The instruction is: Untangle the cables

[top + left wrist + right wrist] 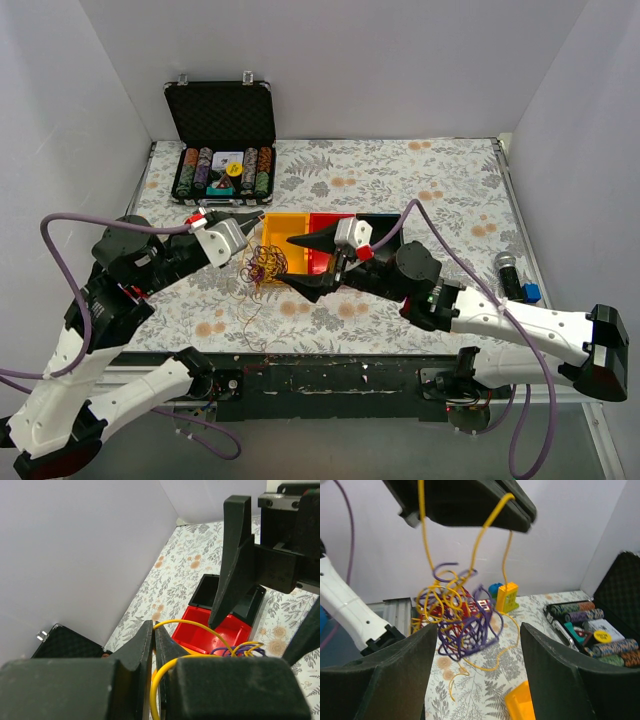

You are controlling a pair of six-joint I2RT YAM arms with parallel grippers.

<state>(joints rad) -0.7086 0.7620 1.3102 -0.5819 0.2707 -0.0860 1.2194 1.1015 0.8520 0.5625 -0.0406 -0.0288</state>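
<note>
The cables are a fist-sized knot of yellow and purple wires, hanging just above the floral table. My left gripper is shut on a yellow strand and holds the knot up. In the left wrist view its fingertips pinch the yellow cable. My right gripper is open and empty, its fingers just right of the knot. In the right wrist view the knot hangs beyond my open right gripper, below the left gripper. A loose yellow strand trails on the table.
An open poker-chip case stands at the back left. Yellow, red and black bins sit behind the grippers. A yellow block lies past the knot. A dark cylinder and a blue piece lie at the right.
</note>
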